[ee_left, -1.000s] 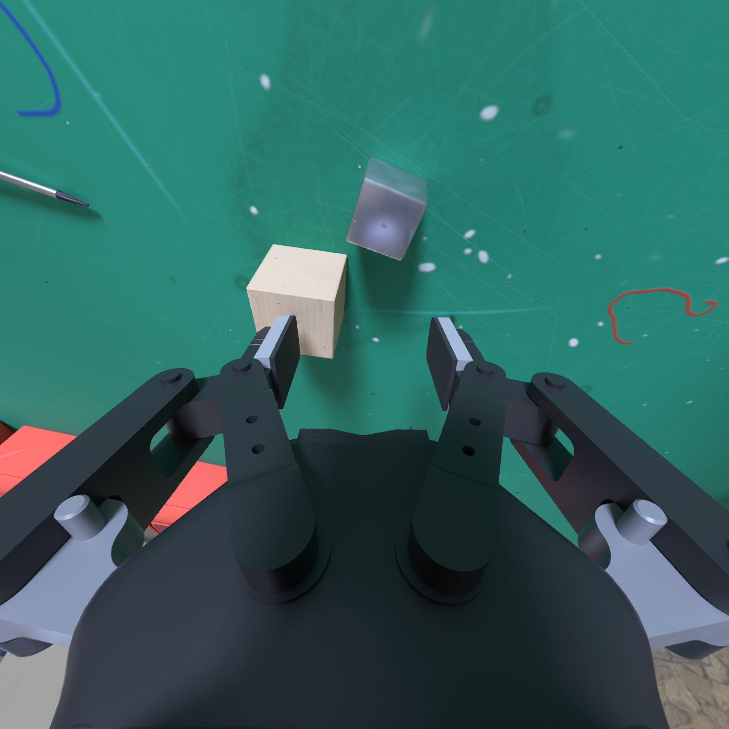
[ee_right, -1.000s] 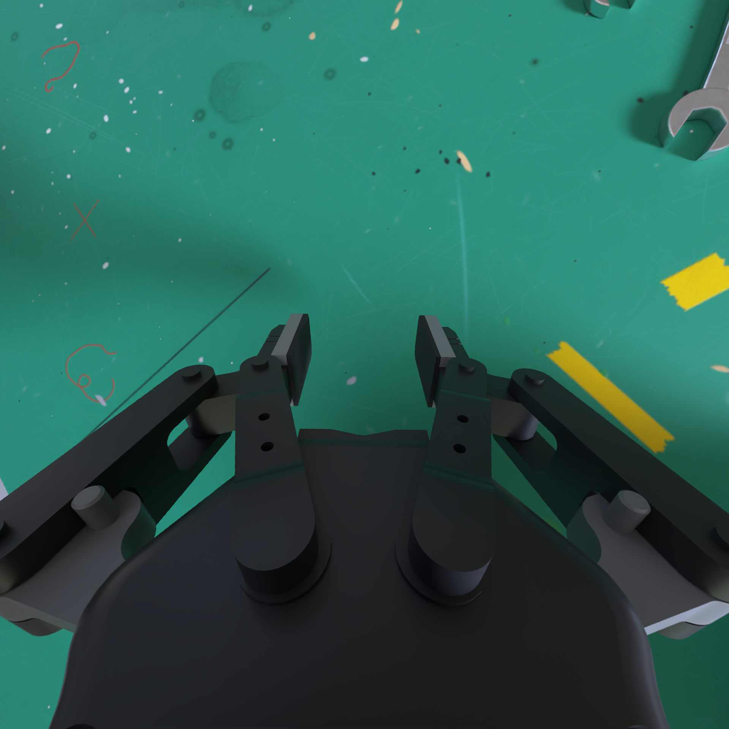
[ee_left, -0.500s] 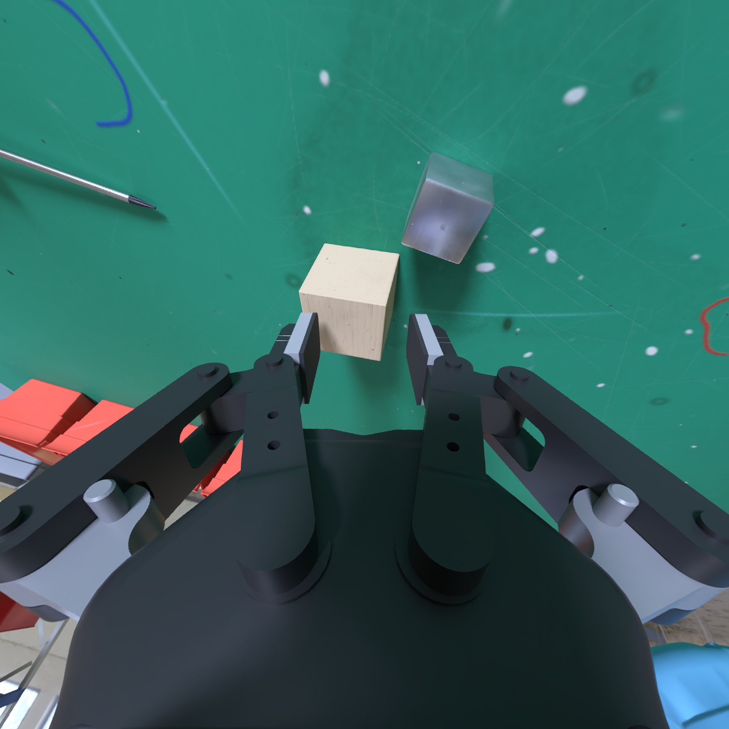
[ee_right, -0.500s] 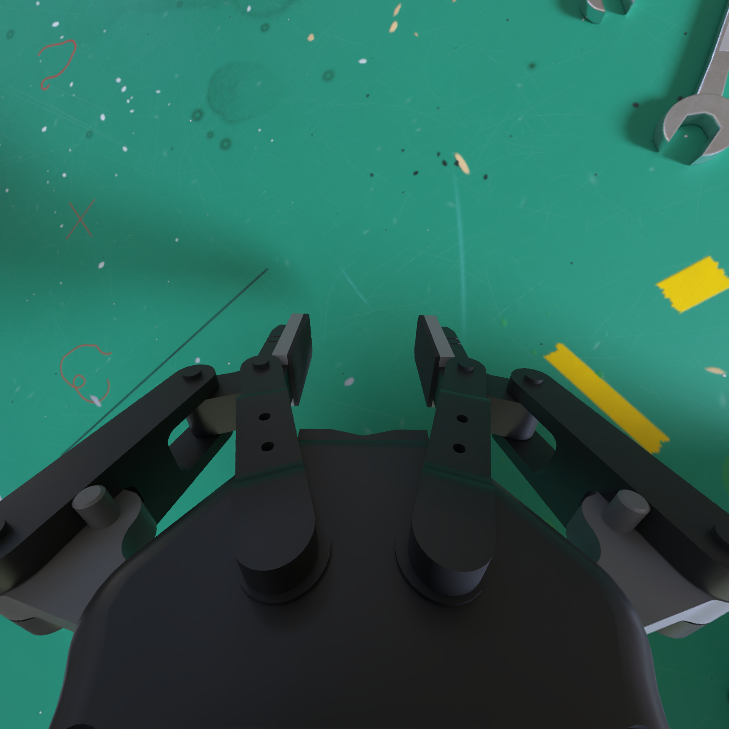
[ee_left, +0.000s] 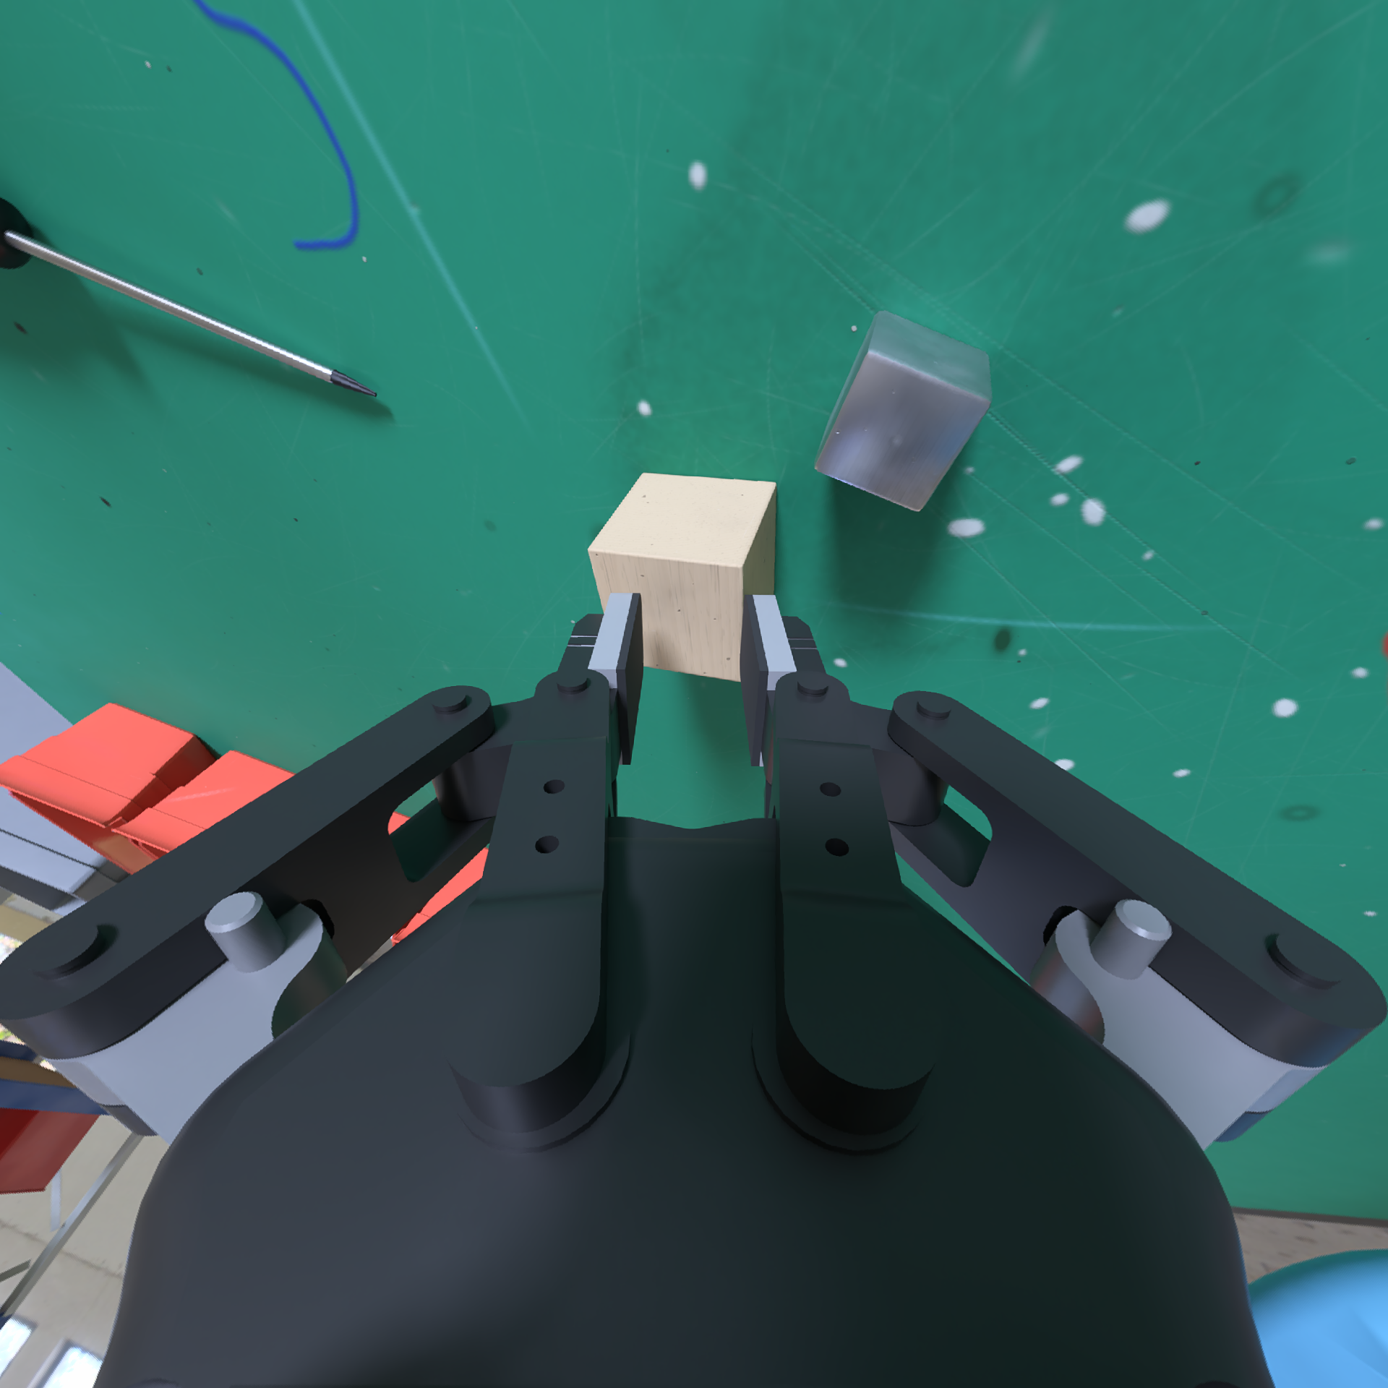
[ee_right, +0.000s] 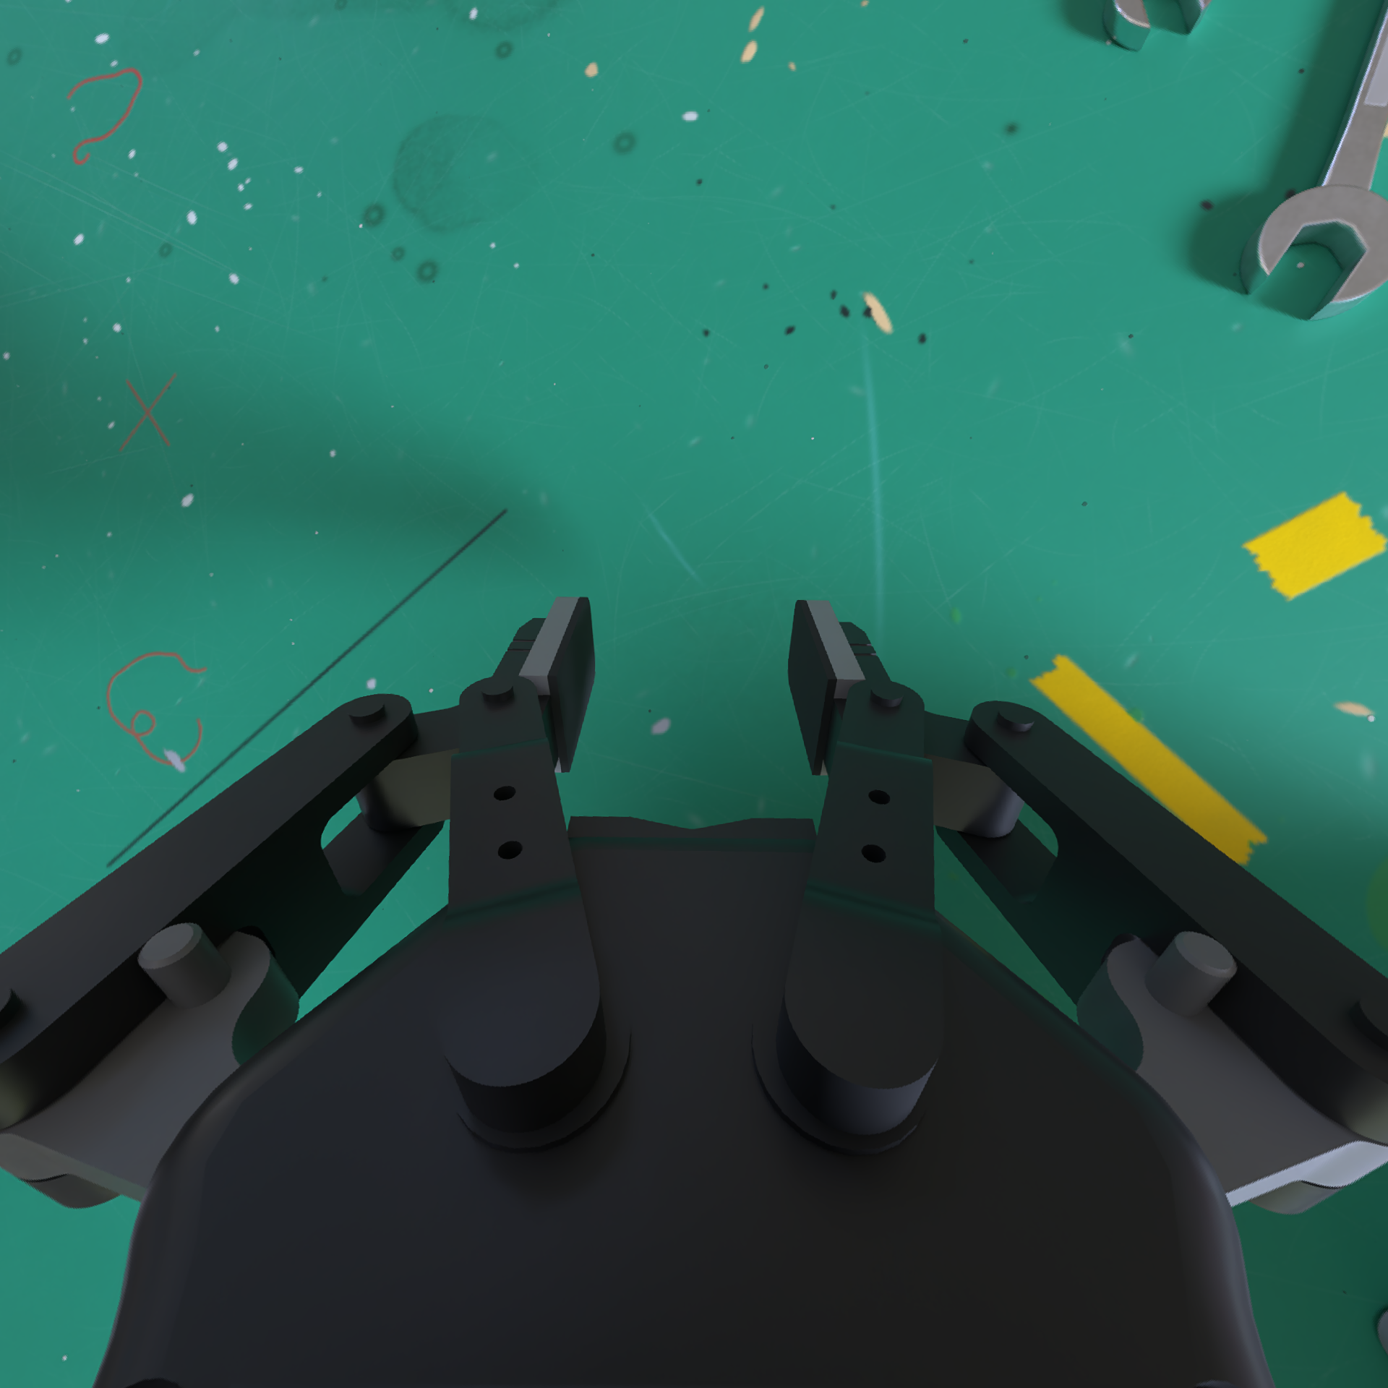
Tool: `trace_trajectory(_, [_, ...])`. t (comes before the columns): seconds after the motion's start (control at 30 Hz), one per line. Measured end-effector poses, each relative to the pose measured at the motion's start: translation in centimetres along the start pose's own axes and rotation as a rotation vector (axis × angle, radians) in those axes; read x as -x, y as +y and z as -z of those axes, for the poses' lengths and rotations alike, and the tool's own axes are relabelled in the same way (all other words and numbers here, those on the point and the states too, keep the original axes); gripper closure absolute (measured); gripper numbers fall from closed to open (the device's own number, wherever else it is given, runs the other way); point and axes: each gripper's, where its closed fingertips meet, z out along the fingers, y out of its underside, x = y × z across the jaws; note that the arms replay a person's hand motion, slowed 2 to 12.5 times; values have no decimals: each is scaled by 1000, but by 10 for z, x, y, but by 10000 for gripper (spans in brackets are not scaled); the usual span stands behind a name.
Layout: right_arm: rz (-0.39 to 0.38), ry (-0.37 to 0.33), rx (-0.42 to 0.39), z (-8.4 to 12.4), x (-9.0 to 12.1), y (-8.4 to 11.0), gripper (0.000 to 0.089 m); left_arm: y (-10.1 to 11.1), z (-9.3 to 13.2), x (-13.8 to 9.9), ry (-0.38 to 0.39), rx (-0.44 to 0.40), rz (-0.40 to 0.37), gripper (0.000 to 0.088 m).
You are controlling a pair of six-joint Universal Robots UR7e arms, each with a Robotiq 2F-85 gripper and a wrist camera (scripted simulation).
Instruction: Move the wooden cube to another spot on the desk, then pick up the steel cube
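In the left wrist view the pale wooden cube (ee_left: 687, 571) sits low over the green mat (ee_left: 451, 526). My left gripper (ee_left: 691, 638) has its two fingers (ee_left: 617, 638) partly closed in front of the cube, not gripping it. I cannot tell whether the cube is off the mat. The steel cube (ee_left: 897, 417) stands apart, up and to the right of the wooden cube. In the right wrist view my right gripper (ee_right: 691, 676) is open and empty above bare mat (ee_right: 676, 375).
A thin screwdriver (ee_left: 188, 315) lies at the left, with a blue scribble above it. Red boxes (ee_left: 113, 766) are at the lower left mat edge and a blue thing (ee_left: 1322, 1322) at the lower right. A wrench (ee_right: 1329, 210) and yellow tape strips (ee_right: 1142, 758) lie right of the right gripper.
My left gripper shifted left until its fingers were in line with the wooden cube, and the fingers closed partway from wide open. The right gripper barely moved.
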Motion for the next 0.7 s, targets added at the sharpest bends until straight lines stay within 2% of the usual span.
trace_trajectory(0.2, [5,2,0,0,0,0,422,4,1,3,-6,-33,38,616])
trace_trajectory(0.43, [13,8,-3,1,0,-1,422,8,-1,4,-3,-56,72,310])
trace_trajectory(0.7, [23,13,1,1,1,-1,419,10,-4,0,41,-53,87,221])
